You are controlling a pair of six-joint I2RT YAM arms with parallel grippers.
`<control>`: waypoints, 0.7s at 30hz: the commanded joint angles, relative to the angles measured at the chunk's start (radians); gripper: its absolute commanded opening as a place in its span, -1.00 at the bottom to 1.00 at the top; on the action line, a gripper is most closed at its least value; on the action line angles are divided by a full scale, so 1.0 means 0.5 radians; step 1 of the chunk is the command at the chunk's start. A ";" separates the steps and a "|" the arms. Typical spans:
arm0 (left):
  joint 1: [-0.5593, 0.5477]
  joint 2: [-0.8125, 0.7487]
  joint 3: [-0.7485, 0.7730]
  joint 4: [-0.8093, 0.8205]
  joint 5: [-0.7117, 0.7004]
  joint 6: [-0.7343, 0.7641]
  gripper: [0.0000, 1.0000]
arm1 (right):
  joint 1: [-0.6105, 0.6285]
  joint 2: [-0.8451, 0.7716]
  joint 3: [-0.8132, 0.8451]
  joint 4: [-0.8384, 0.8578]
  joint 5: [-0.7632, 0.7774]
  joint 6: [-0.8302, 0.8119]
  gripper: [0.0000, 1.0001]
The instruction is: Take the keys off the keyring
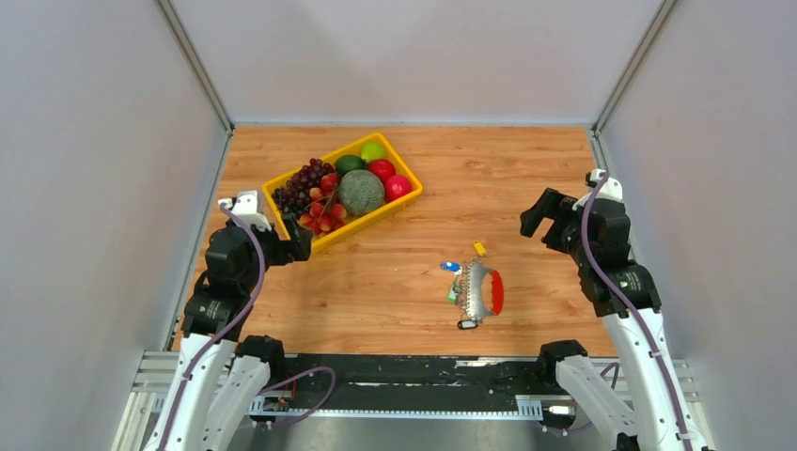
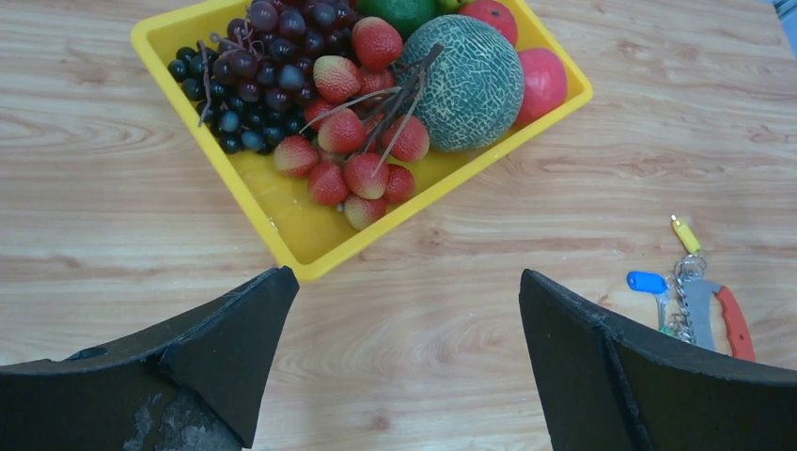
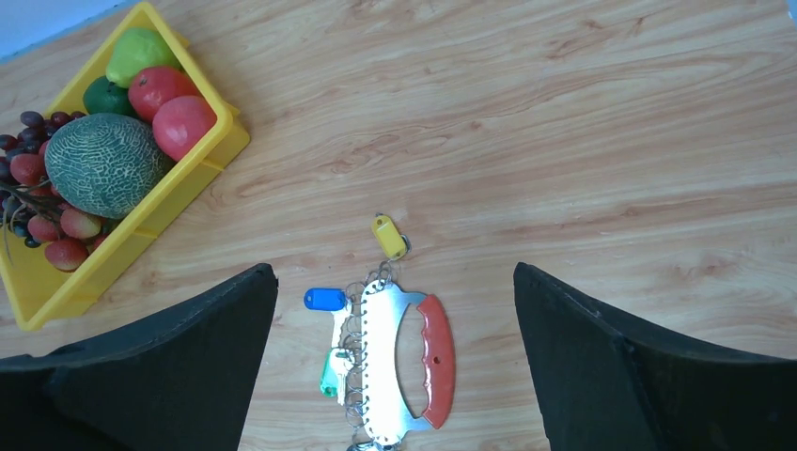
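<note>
- The keyring (image 3: 390, 376) is lying on the wooden table (image 3: 611, 141), with the keys (image 3: 326, 299) clustering beside it.
- The left gripper (image 2: 404, 277) is hovering, fingers apart.
- The right gripper (image 3: 395, 268) is hovering near the keyring, fingers apart.

Overhead and both downward wrist cameras share the keyring (image 1: 476, 293).

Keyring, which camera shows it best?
Right wrist: the keyring lies close and central, its keys distinct. The top view shows it whole but small. The left wrist view catches it at the right edge, partly behind a finger.
</note>
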 commanded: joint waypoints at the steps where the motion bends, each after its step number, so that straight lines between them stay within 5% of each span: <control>1: -0.003 -0.033 0.115 -0.108 -0.006 0.098 1.00 | 0.004 -0.020 0.001 0.112 -0.011 0.008 0.99; 9: -0.003 -0.249 -0.042 -0.065 -0.114 0.151 1.00 | 0.003 -0.052 -0.070 0.077 0.048 0.094 0.99; 21: -0.002 -0.155 -0.072 -0.035 0.003 0.157 1.00 | 0.101 0.172 -0.269 -0.011 -0.360 0.121 0.78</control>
